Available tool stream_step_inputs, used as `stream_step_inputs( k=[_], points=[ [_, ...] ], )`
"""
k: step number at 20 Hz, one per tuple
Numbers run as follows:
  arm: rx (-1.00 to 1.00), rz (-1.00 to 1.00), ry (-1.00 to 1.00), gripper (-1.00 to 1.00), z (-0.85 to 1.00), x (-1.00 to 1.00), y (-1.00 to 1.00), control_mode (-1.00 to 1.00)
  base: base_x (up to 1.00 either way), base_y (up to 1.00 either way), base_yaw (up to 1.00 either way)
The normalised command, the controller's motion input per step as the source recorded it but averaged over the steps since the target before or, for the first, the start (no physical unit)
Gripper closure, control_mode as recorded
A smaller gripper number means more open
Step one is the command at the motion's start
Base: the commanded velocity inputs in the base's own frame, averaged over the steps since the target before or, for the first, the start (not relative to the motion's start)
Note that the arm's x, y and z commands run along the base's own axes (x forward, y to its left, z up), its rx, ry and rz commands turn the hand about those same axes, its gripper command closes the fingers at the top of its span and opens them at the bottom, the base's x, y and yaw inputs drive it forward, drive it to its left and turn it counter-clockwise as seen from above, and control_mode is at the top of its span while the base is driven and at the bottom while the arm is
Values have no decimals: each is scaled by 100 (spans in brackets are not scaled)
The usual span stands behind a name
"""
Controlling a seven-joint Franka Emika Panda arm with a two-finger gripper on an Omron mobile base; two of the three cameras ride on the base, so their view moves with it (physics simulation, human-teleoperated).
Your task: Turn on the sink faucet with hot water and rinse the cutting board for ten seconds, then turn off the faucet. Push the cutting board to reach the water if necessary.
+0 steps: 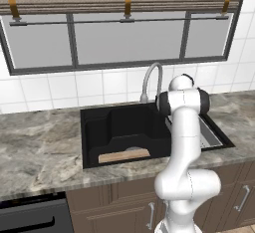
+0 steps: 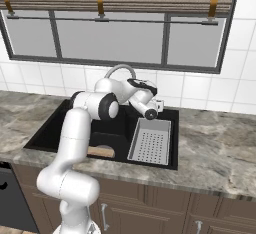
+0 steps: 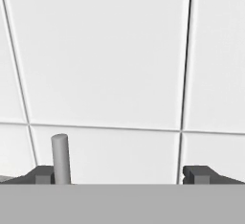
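Fingertips (image 3: 196, 174) stand wide apart, holding nothing, facing the tiled wall (image 3: 105, 50). Just inside the left tip rises the faucet (image 1: 151, 80) handle (image 3: 60, 158), upright, at about seven o'clock. The cutting board (image 1: 124, 155) lies in the sink (image 1: 94, 132), at its near edge.

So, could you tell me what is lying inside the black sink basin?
The cutting board lies on the sink floor near the front wall. A grey perforated tray sits at its right end. The arm covers part of the basin.
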Motion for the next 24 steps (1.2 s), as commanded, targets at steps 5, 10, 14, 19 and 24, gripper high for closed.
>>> stream_step_inputs(
  k=[5, 10, 14, 19, 24],
  points=[
    [0, 0, 0, -100, 0, 9, 0, -100, 0, 0, 0],
    [0, 0, 0, -100, 0, 7, 0, -100, 0, 0, 0],
    [0, 0, 0, -100, 0, 5, 0, -100, 0, 0, 0],
    [0, 0, 0, -100, 0, 0, -10, -100, 0, 0, 0],
    [0, 0, 0, -100, 0, 0, -18, -100, 0, 0, 0]
  ],
)
